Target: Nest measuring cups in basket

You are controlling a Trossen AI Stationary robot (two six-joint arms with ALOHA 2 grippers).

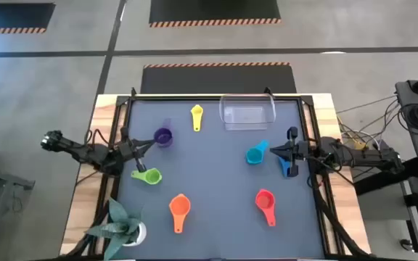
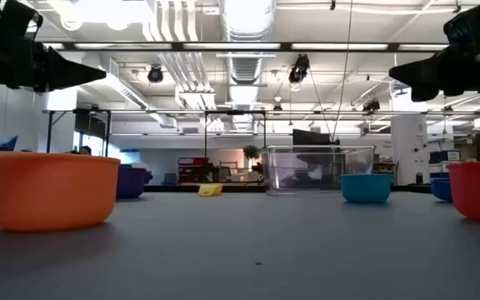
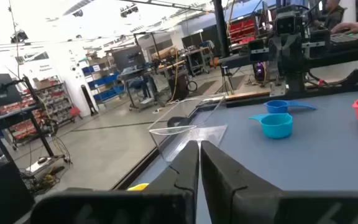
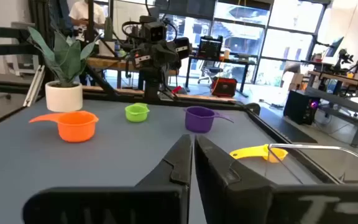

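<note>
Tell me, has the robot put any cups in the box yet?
Not yet. The clear basket is empty. The yellow, purple, cyan, blue, green, orange and red cups all lie on the table. The left gripper and right gripper are shut, holding nothing. Everything is left.

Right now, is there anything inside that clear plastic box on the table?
No cup shows inside the basket; its clear walls show only the dark table below. The nearest cup, the cyan one, lies beside it. Nothing covers it.
</note>
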